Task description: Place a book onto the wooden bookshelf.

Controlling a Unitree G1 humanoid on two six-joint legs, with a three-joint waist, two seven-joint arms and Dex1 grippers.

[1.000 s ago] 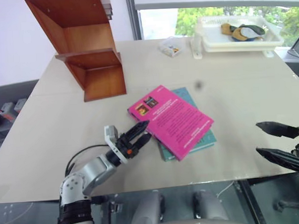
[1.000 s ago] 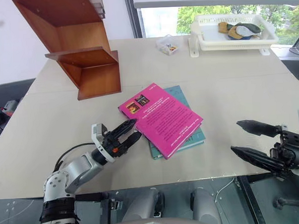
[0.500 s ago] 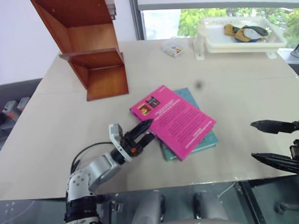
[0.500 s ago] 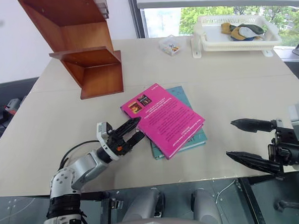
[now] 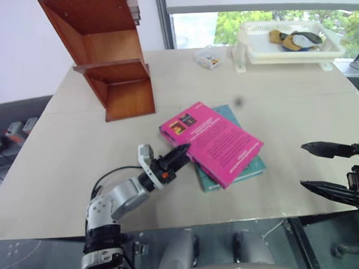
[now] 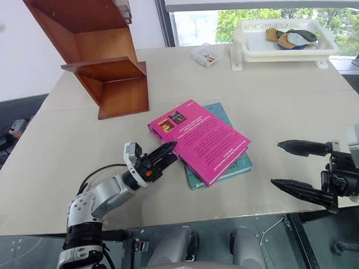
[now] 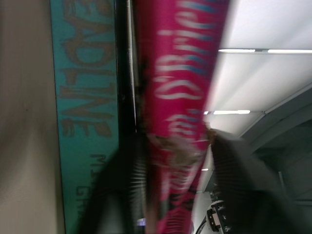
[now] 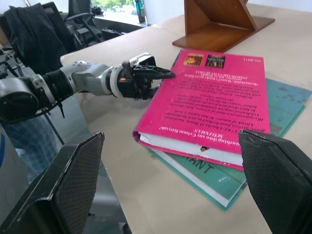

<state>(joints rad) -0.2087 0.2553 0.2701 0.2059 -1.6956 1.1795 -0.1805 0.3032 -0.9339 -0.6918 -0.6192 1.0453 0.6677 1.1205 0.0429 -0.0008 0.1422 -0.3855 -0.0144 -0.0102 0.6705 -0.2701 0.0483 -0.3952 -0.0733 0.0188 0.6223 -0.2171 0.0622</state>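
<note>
The thick magenta-pink book (image 5: 212, 142) lies flat on a teal-green book (image 5: 243, 161) in the middle of the beige desk (image 5: 79, 151). The left gripper (image 5: 179, 155) has closed on the pink cover's near edge. The right gripper (image 6: 297, 165) hovers open beside the desk edge. The reddish-brown wooden bookshelf (image 5: 108, 60) stands well behind.

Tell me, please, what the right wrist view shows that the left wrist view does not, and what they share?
Right wrist view alone: the left end effector shut on the spine edge of the pink book, the foot of the wooden bookshelf, and the right end effector open, away from both books. Left wrist view alone: a close look at the pink book's spine lettering, with ceiling lights beyond. Both share the pink book lying on the teal book.
</note>
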